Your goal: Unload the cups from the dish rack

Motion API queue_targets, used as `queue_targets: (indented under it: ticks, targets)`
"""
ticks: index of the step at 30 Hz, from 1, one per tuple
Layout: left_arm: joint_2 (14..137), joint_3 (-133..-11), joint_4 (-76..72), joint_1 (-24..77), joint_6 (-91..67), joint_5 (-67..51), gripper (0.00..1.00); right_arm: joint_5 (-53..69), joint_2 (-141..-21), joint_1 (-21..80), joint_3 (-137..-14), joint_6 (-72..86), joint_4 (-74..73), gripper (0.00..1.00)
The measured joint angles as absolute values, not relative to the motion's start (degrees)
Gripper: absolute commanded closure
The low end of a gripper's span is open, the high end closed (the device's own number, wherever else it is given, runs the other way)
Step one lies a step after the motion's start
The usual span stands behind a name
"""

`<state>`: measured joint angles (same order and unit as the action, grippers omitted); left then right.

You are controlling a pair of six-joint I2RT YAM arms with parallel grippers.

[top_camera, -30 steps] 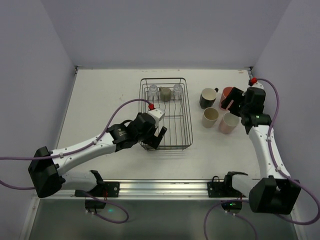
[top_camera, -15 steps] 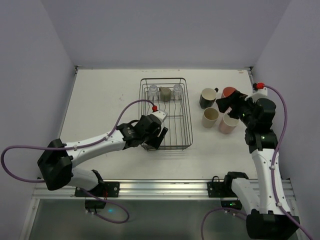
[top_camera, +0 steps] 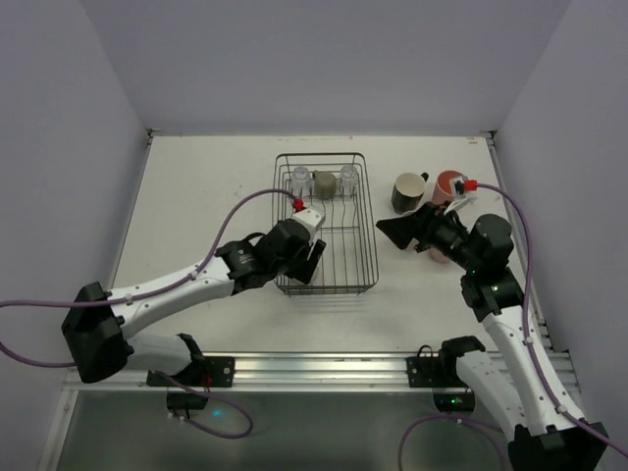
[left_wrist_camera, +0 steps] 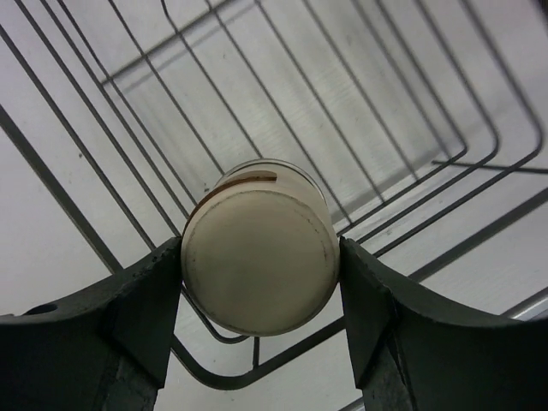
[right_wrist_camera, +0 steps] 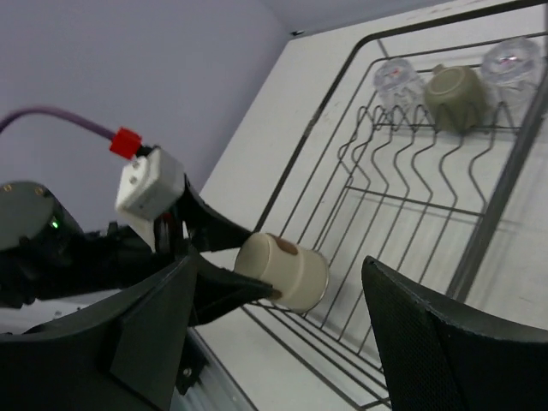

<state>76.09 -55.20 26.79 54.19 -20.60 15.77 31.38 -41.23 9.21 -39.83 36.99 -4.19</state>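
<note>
Closely around beige cup [left_wrist_camera: 257,274]: dish rack [top_camera: 343,240] wires, left claw [left_wrist_camera: 259,257].

Your left end effector [top_camera: 307,263] reaches forward, fingers clamped on both sides of a beige cup [left_wrist_camera: 257,253]; your right end effector [top_camera: 394,231] hangs spread wide, empty.

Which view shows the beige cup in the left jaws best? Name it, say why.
Left wrist: the beige cup fills the frame, base toward camera, jaws against both sides. Right wrist shows it small, side-on. Top external hides it under the left arm.
</note>
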Motion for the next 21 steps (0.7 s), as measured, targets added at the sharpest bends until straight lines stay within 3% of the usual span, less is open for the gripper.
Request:
queue_targets:
  ticks: [12,21]
  targets:
    - [54.0,-51.83,4.43,54.19,-28.12,11.92,0.8,34.44,-46.85,26.06,-33.26,47.44,16.38,0.23]
    - [50.92,-48.01,-3.66,54.19,-32.82,7.25,0.78,35.59,-50.37,30.68,-32.32,52.12,28.01,0.34]
